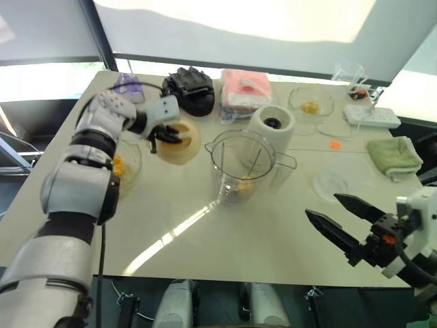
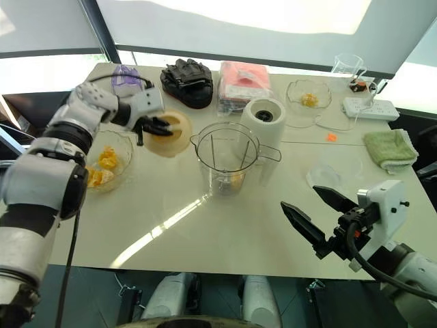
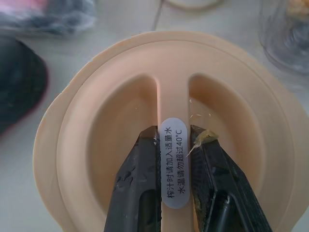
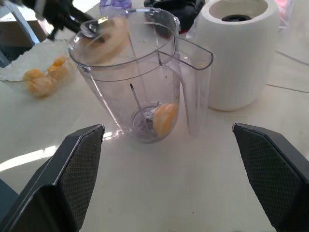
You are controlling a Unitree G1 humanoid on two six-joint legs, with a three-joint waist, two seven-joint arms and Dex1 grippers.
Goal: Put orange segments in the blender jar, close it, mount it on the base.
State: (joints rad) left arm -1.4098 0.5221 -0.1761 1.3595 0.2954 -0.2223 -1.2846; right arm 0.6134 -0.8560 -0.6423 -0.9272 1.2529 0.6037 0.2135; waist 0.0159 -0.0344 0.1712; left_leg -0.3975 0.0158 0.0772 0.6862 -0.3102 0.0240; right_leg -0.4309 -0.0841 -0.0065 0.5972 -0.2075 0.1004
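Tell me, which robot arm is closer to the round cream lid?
Left. Its end effector is pinching the lid's ridge; the right end effector is across the table, past the blender jar.

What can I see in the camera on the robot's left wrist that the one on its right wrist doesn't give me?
The left wrist view gives a close look at the left gripper clamped on the lid's centre ridge, with a printed sticker on it. The right wrist view gives the open right gripper, an orange segment at the bottom of the blender jar, the base and a bowl of segments. Both catch the jar and the lid.
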